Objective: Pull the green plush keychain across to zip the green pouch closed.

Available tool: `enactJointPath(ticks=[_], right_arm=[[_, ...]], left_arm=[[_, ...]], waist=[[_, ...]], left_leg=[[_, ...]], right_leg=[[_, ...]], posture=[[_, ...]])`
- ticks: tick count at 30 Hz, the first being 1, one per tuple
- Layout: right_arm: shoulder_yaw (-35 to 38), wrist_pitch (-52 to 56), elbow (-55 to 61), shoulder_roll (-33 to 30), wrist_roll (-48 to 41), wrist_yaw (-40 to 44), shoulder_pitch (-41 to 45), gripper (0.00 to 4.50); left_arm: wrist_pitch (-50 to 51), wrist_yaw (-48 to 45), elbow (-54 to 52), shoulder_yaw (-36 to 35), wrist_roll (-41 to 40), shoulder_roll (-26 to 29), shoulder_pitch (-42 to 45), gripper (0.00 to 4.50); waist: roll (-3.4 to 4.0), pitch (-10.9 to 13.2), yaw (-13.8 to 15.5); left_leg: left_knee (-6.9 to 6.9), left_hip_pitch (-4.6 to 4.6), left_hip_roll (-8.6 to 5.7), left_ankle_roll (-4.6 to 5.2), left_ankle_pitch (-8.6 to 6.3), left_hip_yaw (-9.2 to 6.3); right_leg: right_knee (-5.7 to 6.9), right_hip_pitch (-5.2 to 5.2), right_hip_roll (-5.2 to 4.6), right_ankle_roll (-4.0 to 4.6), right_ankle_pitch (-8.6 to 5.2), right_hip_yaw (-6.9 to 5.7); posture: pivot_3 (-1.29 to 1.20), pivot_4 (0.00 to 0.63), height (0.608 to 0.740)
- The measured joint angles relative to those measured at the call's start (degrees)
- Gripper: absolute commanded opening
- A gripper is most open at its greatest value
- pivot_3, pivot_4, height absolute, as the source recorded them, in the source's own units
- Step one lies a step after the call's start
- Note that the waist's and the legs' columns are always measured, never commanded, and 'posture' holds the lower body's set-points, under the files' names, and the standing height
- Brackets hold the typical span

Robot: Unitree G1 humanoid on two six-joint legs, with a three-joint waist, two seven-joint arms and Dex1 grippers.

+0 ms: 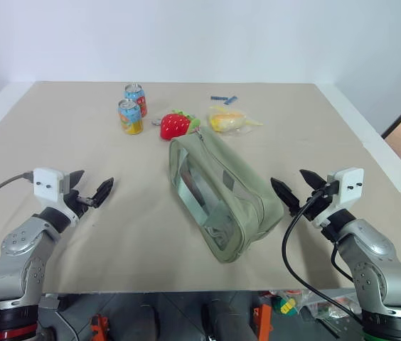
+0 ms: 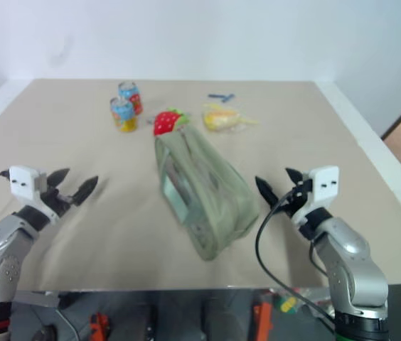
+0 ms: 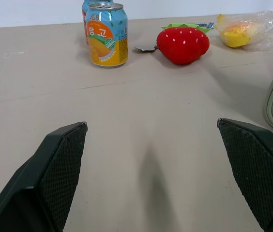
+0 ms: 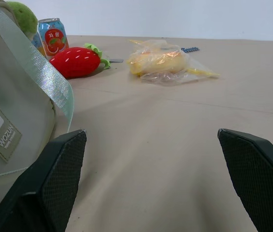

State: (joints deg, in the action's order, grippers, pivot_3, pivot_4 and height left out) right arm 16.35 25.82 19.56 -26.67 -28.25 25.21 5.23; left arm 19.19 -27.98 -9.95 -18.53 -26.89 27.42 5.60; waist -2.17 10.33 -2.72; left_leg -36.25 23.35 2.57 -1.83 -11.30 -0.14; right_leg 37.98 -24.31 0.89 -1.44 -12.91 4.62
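Left gripper [image 1: 93, 188] apart, right gripper [image 1: 296, 190] apart, nothing held | green pouch [image 1: 222, 195] lies between the 2; green plush keychain [image 4: 22, 16] at its far end | pouch should be steadied, keychain pinched and drawn along zipper.

Hard to tell where the green plush keychain [image 4: 22, 17] joins the zipper: just a fuzzy top peeking over the green pouch [image 4: 15, 116], itself cut off by the right wrist view's edge, and in the head views too small to pick out at the pouch's far end. Behind the orange can [image 3: 107, 34], a second can [image 3: 85, 6] mostly hidden and cropped; behind the strawberry plush [image 3: 183, 44], a grey object [image 3: 145, 48] only partly showing. Too small to identify: the blue item [image 1: 223, 98] lying far back on the table [image 1: 58, 142].
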Motion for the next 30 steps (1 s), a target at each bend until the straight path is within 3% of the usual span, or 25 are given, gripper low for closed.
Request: enactJointPath(ticks=[11, 16, 24, 30], right_arm=[[-0.02, -1.83, -1.94, 0.04, 1.46, 0.64, 0.38, 4.5], [0.06, -1.96, -2.02, 0.25, 1.42, -0.03, 0.4, 4.5], [1.04, 1.38, -1.66, -2.71, -0.98, -0.55, 7.95, 4.5], [2.62, 8.39, 1.4, -10.79, -8.36, 3.45, 14.81, 4.5]], left_arm=[[2.25, -2.02, -0.96, 1.35, -2.33, 0.18, 0.79, 4.46], [5.64, -6.98, -3.25, 2.27, -7.08, 1.5, 1.13, 4.46], [18.15, -25.69, -17.2, 5.66, -24.39, 15.44, 2.76, 4.46], [21.16, -31.81, -19.57, 9.73, -28.17, 18.19, 5.87, 4.46]], waist=[[0.0, 0.0, 0.0], [0.0, 0.0, -0.01], [0.21, 0.13, -0.15], [0.25, 0.18, -0.05]], left_leg=[[0.0, 0.0, 0.0, 0.0, 0.0, 0.0], [0.0, 0.01, 0.0, 0.0, 0.0, 0.0], [0.01, 0.0, -0.02, 0.0, 0.0, 0.11], [0.03, 0.02, 0.0, 0.02, -0.01, 0.06]], right_leg=[[0.0, 0.0, 0.01, 0.0, 0.0, 0.0], [0.0, 0.0, 0.01, 0.0, 0.0, 0.0], [0.0, -0.06, 0.01, 0.0, 0.0, 0.12], [0.0, -0.09, 0.05, 0.03, -0.02, 0.09]], posture=[[0.0, 0.15, 0.74], [0.0, 0.15, 0.74], [0.0, 0.15, 0.74], [0.0, 0.15, 0.74]])
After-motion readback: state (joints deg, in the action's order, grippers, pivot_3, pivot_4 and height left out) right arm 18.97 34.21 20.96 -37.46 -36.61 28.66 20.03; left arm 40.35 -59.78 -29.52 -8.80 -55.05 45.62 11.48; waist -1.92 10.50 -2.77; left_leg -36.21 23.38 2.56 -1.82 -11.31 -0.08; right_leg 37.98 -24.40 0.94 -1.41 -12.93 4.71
